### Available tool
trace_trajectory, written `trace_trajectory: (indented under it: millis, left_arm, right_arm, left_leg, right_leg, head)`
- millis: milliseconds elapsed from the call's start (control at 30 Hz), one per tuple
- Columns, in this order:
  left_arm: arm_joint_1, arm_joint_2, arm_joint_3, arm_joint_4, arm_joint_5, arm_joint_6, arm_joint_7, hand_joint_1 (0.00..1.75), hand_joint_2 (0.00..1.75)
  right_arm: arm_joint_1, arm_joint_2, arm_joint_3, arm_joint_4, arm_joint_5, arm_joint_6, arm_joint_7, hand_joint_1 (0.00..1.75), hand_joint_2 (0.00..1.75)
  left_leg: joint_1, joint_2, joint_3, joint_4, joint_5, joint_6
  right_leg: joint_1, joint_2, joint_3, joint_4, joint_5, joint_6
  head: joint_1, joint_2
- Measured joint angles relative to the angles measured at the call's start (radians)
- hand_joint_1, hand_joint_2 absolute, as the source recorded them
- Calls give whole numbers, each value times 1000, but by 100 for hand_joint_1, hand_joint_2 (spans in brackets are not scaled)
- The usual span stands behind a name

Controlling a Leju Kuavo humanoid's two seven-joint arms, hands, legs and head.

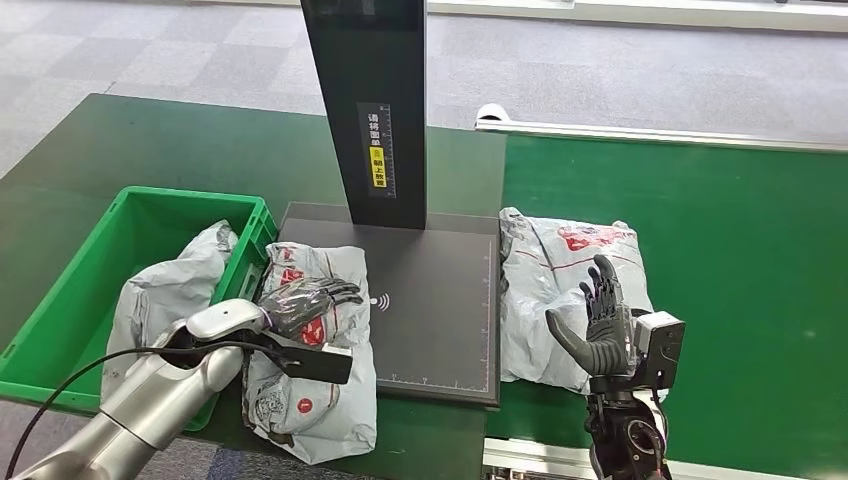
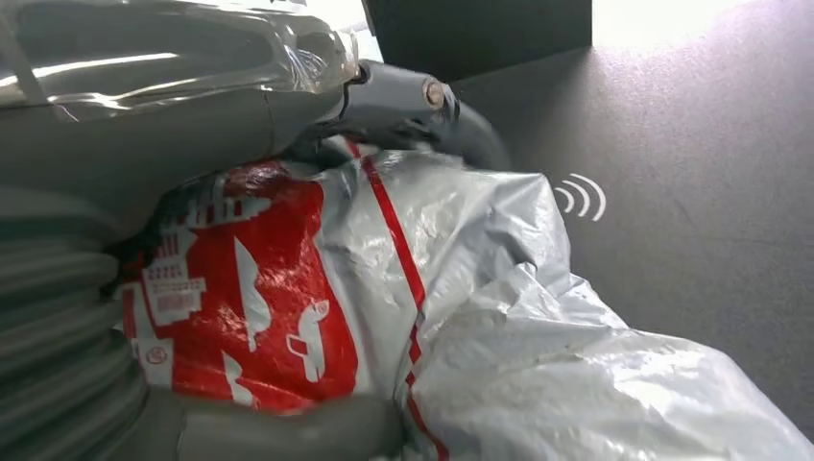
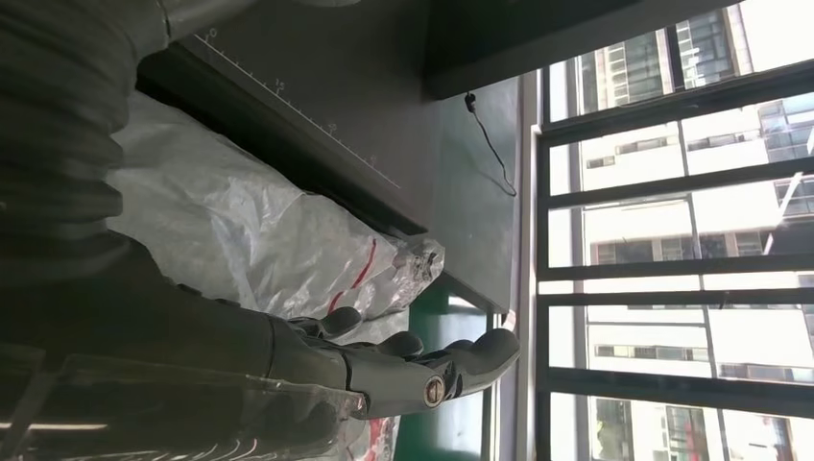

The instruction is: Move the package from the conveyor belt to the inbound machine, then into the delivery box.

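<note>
A grey package with red print [image 1: 300, 405] lies on the left part of the inbound machine's black platform [image 1: 440, 320] and hangs over its front left corner. My left hand [image 1: 305, 300] lies on top of it. In the left wrist view the package [image 2: 461, 288] sits between the fingers [image 2: 422, 96] and the thumb [image 2: 288, 432], but the hand only rests on it. A second grey package [image 1: 550, 270] lies on the green conveyor belt [image 1: 740, 280], against the platform's right edge. My right hand [image 1: 600, 325] stands over its front part, fingers spread and pointing up, holding nothing.
The green delivery box [image 1: 60, 300] stands left of the platform with a grey package [image 1: 165, 290] inside, leaning on its right wall. The machine's black post [image 1: 370, 100] rises at the platform's back. A black cable runs along my left arm.
</note>
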Motion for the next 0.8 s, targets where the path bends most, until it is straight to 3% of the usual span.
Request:
trace_trajectory:
  millis: [433,600,667,800]
  left_arm:
    - [-2,-17,-10,22,-1,61,19,175,175]
    - [22,-17,-9,9,-1,122,-13,175,175]
    - [39,-17,-6,-9,-10,177,-35,175,175]
    - [88,-34,28,-104,-10,449,-139,175,175]
  right_arm:
    - [7,0,-1,-5,-2,-2,3,0,175]
    - [19,0,-2,-17,-4,-2,3,0,175]
    - [28,0,-4,-26,-4,-2,3,0,175]
    - [55,3,-8,-52,-6,0,1,0,175]
  left_leg:
    - [0,1,2,0,0,0]
    - [0,0,2,0,0,0]
    - [0,1,1,0,0,0]
    - [0,0,-2,0,0,0]
  right_leg:
    - [0,0,1,0,0,0]
    - [0,0,1,0,0,0]
    - [0,0,0,0,0,0]
    - [0,0,-2,0,0,0]
  head:
    - [0,0]
    - [0,0]
    - [0,0]
    - [0,0]
